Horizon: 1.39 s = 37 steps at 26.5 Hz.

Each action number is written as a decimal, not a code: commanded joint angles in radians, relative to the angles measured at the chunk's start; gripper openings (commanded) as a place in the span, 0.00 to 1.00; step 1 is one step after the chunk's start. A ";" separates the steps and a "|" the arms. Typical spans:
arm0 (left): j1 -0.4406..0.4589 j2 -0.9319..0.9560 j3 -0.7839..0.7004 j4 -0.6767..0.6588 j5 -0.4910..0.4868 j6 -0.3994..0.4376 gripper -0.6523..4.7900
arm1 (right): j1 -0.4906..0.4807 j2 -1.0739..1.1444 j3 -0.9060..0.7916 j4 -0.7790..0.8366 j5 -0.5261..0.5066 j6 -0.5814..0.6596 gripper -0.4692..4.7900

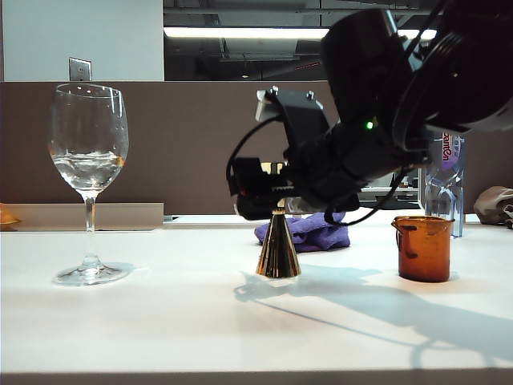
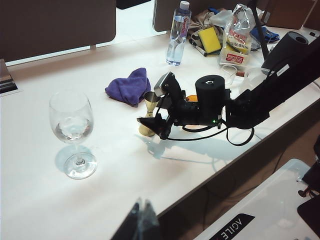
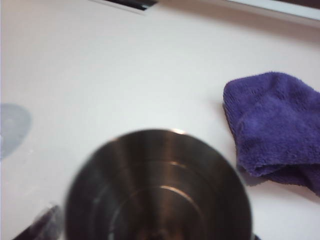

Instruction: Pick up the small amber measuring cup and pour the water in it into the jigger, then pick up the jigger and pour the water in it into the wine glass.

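- Since water sits in the wine glass (image 1: 88,148) at far left, the pouring looks done, and the jigger (image 1: 278,249) stands upright mid-table.
- Spread wide around its upper cone, the right gripper (image 1: 268,192) grips nothing; the arm reaches in low from the right.
- Beside it, the small amber measuring cup (image 1: 424,248) stands upright.
- High above the table, the left gripper (image 2: 142,220) hangs; it is shut.

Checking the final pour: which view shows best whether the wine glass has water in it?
The exterior view: the wine glass stands side-on and unobstructed, with the water in the lower bowl. The left wrist view also shows it, smaller, from above. The right wrist view misses it, filled by the jigger at the right gripper.
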State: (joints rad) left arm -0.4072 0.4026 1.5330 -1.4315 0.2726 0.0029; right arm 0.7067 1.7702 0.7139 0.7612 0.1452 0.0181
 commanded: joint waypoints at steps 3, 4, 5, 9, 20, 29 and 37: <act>0.000 0.001 0.003 -0.003 0.001 -0.003 0.12 | 0.001 -0.085 -0.067 0.022 0.040 0.001 0.85; 0.000 0.001 0.003 -0.003 0.001 -0.003 0.12 | 0.001 -0.126 -0.101 0.021 0.040 0.000 0.85; 0.000 0.001 0.003 -0.003 0.001 -0.003 0.12 | 0.001 -0.148 -0.119 0.020 0.041 0.000 0.85; 0.000 0.001 0.003 -0.003 0.001 -0.003 0.12 | -0.005 -0.388 -0.282 -0.005 0.101 0.000 0.85; 0.000 0.001 0.003 -0.003 0.002 -0.003 0.12 | -0.106 -0.806 -0.396 -0.310 0.076 -0.026 0.20; 0.000 0.001 0.003 -0.003 0.001 -0.003 0.12 | -0.306 -1.114 -0.504 -0.425 -0.168 -0.097 0.08; 0.000 0.001 0.003 -0.003 0.001 -0.003 0.12 | -0.430 -1.258 -0.553 -0.429 -0.164 0.009 0.08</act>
State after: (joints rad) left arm -0.4072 0.4023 1.5330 -1.4315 0.2722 0.0029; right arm 0.2825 0.5213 0.1673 0.3157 -0.0223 0.0032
